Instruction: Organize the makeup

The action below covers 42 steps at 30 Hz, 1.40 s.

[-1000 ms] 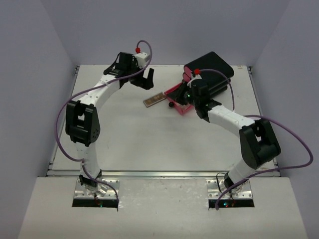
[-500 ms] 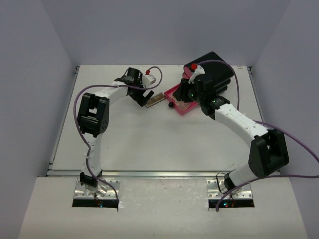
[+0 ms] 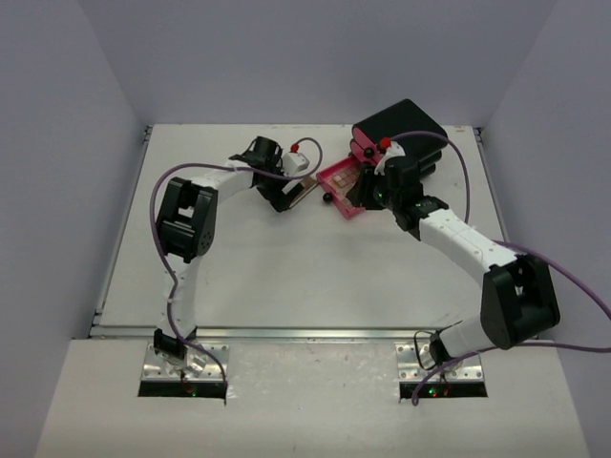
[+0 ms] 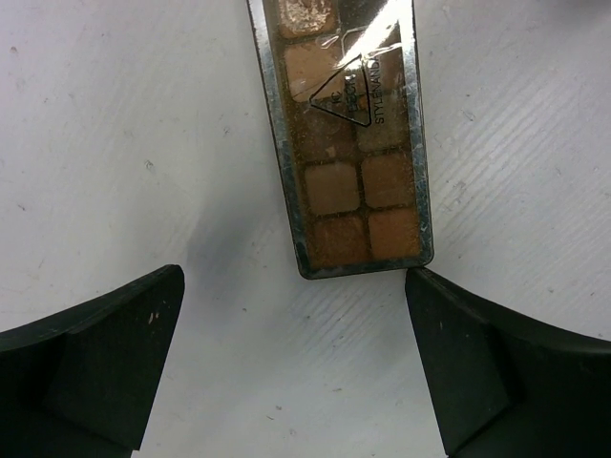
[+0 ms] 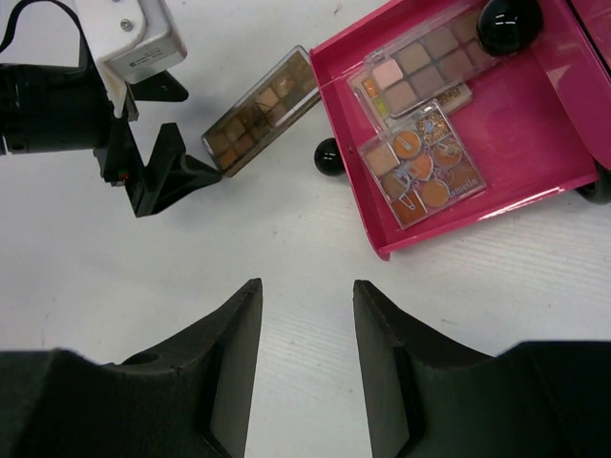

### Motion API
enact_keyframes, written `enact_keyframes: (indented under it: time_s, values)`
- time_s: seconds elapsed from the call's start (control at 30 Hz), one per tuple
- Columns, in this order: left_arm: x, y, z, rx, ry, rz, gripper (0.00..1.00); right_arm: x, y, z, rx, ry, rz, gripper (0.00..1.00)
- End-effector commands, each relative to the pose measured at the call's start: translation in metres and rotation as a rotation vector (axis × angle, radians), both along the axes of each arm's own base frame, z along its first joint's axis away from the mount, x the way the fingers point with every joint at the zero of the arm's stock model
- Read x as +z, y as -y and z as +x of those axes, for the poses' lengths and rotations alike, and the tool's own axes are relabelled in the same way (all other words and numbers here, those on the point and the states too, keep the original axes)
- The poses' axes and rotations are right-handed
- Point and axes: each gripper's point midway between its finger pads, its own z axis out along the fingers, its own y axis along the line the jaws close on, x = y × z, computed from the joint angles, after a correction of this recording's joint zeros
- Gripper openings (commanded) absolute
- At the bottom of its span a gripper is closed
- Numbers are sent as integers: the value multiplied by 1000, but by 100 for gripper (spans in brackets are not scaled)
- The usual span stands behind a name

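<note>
Left wrist view looks straight down on a long, narrow clear-cased eyeshadow palette of brown shades [image 4: 353,143] lying flat on the white table [image 4: 143,143]. The left fingers [image 4: 95,363] are spread as wide as they go, one on each side of the palette's near end, and hold nothing. The tip of one finger sits right at the palette's corner; whether it touches cannot be told.

Right wrist view shows the right fingers [image 5: 229,353] parted by a modest gap with only bare table below it; they grip nothing and are well apart from the makeup. Beyond them is a bright pink plastic tray [image 5: 535,124], and the brown palette lies just off its left corner. In the tray lie a rectangular palette of pale pink and taupe squares [image 5: 420,67] and, overlapping its near edge, a squarish palette of round orange pans [image 5: 425,162]. A small glossy black ball [image 5: 329,157] rests on the table just beside the tray's side, and a larger round black thing [image 5: 509,21] sits at the tray's far end.

From the top external view, the tray juts out from a big black box [image 3: 406,129] at the back right of the table.
</note>
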Motion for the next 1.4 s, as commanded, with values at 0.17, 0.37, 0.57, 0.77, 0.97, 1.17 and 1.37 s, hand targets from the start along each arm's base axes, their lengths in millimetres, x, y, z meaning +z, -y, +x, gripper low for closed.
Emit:
enact_keyframes:
  time_s: [0.17,0.37,0.57,0.77,0.97,1.17,1.37]
  values:
    - [43,34,16,27,42,-162,100,22,8,5,-43,64,54,44]
    - [59,40,20,100,69,-174,100,19,9,3,-45,56,54,44]
    - [48,47,17,115,60,-137,100,18,12,2,-55,57,51,44]
    - [23,45,18,168,66,-41,100,16,13,1,-62,52,54,44]
    - [2,33,24,213,73,28,100,17,16,2,-71,57,57,44]
    - [19,53,44,232,102,-71,100,16,16,0,-73,54,63,44]
    - [-7,52,50,270,58,-40,100,21,24,-1,-94,73,56,45]
